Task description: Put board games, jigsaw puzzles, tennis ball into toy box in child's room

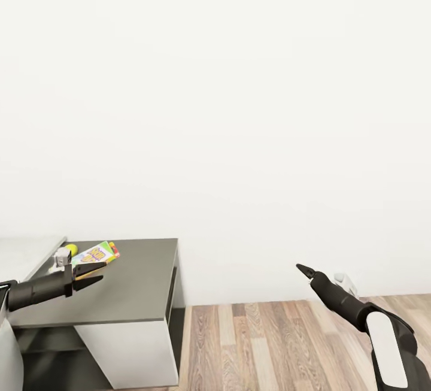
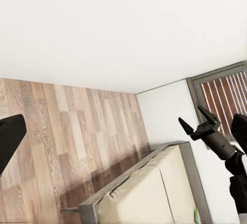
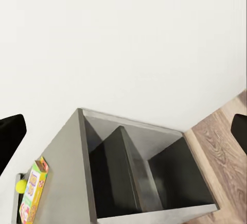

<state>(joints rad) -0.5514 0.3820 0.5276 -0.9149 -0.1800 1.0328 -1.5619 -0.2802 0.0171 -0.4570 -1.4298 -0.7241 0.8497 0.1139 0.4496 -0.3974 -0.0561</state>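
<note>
Nearest the camera in the head view, the left end effector [image 1: 90, 275] is hanging over the near part of the grey worktop [image 1: 137, 289], its two fingers parted and gripping nothing. The right end effector [image 1: 305, 270] is reaching out over the wooden floor [image 1: 269, 343], well apart from the worktop; in the left wrist view its fingers [image 2: 207, 116] are standing spread, with nothing between them.

Just beyond the left end effector, a colourful board game [image 1: 96, 254] is lying flat near the worktop's far left corner, with the tennis ball [image 1: 72, 249] just beside it. The right wrist view is showing the same pair, the board game [image 3: 32, 197] and the tennis ball [image 3: 21, 186], at the worktop's edge. Whether the two are touching is too small to tell.

The likely trouble from here: the ball is sitting close to the edge, so a nudge from a descending finger could be sending it rolling off. The flat box may also be sliding rather than lifting.

The worktop is a plain dark cabinet with open compartments [image 3: 149, 177] in its side. Behind it a bare white wall [image 1: 239, 109] is rising.
</note>
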